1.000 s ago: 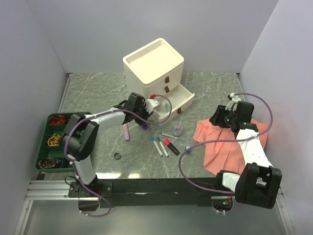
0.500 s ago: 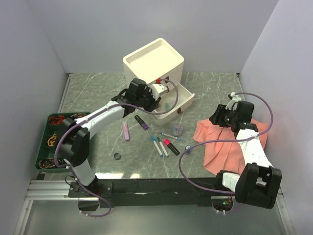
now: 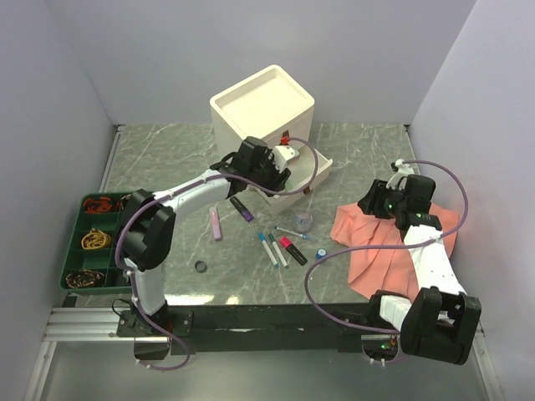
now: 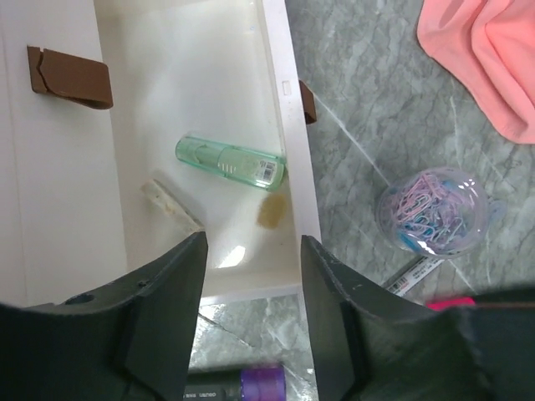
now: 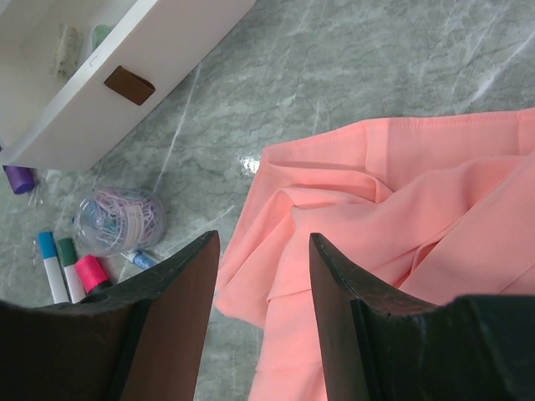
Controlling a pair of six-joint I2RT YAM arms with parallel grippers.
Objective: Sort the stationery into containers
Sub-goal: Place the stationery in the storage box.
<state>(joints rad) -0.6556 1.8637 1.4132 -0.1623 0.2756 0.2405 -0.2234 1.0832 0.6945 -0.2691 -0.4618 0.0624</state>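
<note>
The cream-white drawer box stands at the back with its bottom drawer pulled out. My left gripper hovers open over that drawer, holding nothing. A green highlighter lies loose on the drawer floor. On the table lie a purple highlighter, a lilac highlighter, two white pens, a red-and-black marker, a blue-capped vial and a dark disc. My right gripper is open above the salmon-pink cloth.
A clear round case of coloured paper clips sits just in front of the drawer. A small white block also lies in the drawer. A green tray of rubber bands stands at the left edge.
My left gripper moved right and back over the open drawer and opened wider. The green highlighter already lay in the drawer. The right arm barely moved.
</note>
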